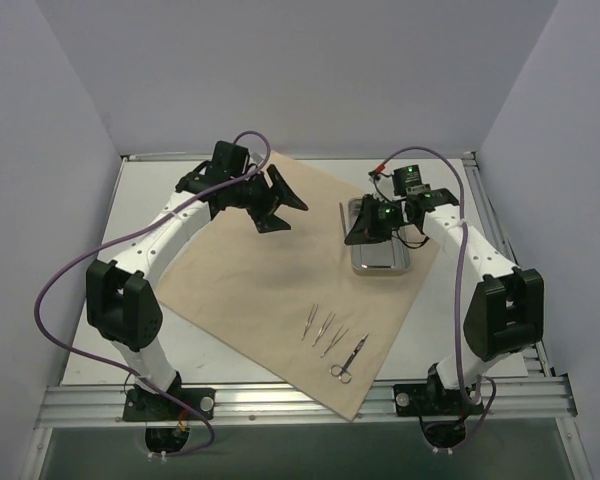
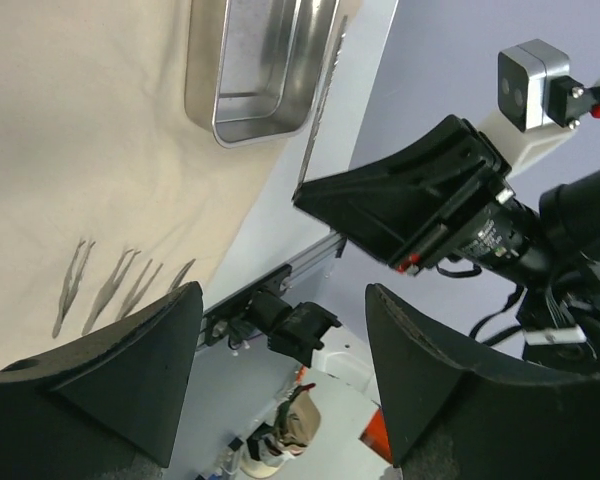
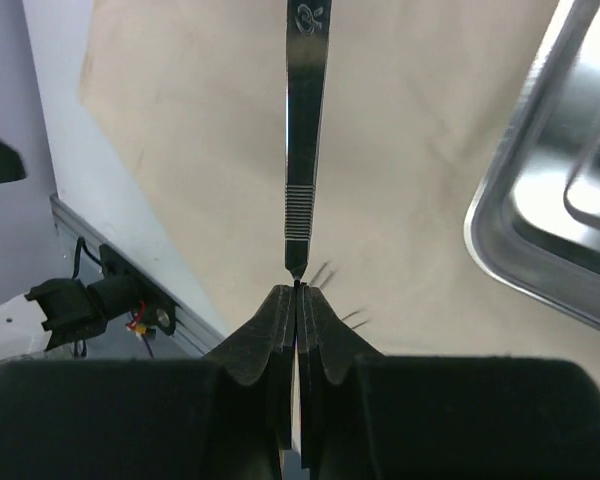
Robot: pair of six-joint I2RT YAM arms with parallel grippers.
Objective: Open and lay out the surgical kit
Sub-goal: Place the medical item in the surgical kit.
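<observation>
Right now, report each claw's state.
Left claw: open, empty.
Right claw: closed on a thin steel tool.

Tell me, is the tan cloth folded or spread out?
Spread out. The tan cloth lies flat, steel tray and tweezers resting on top.

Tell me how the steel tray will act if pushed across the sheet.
The tray looks like rigid, shiny metal, so it should probably keep its shape. It sits low and flat, so it is unlikely to tip. The cloth sheet beneath might bunch.
</observation>
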